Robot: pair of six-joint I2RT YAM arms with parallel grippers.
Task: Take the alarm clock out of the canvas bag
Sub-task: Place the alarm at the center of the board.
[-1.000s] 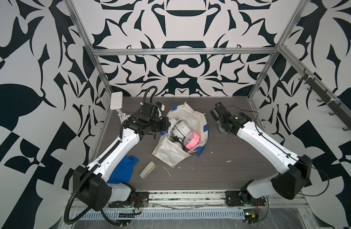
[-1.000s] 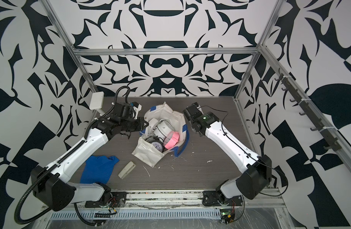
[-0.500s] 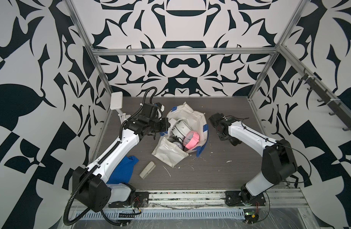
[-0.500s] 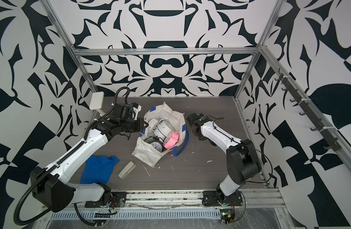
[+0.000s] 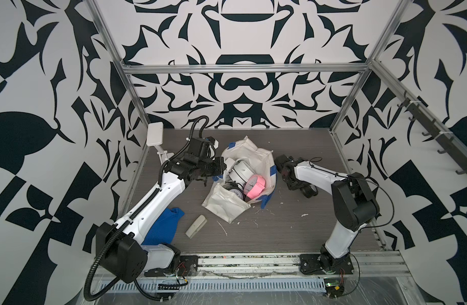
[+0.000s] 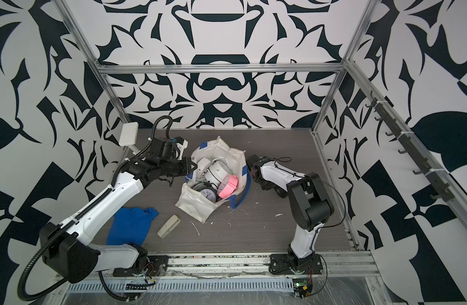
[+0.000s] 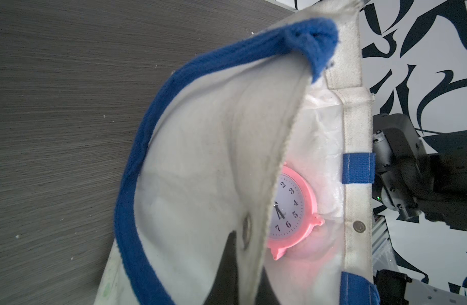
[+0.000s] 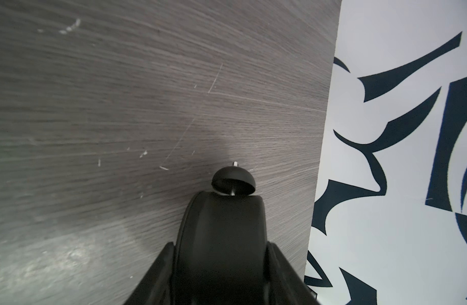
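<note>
Right gripper (image 8: 221, 247) clamping black alarm clock (image 8: 223, 219), dial hidden

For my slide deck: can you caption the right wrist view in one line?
Right gripper clamps a black bell-topped alarm clock, grey wood-grain table and patterned wall behind it.

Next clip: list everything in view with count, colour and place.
canvas bag: 1, off-white, blue handles, mid-table
pink clock: 1, pink, in bag
white clock: 1, white, in bag
dark-rimmed clock: 1, white face, in bag
black clock: 1, black, in right gripper, outside bag
cloth: 1, blue, by left arm's base
block: 1, beige, in front of bag
box: 1, white, on stand, table's far left corner
left gripper: 1, black, shut on bag's rim
right gripper: 1, black, shut on black clock
</note>
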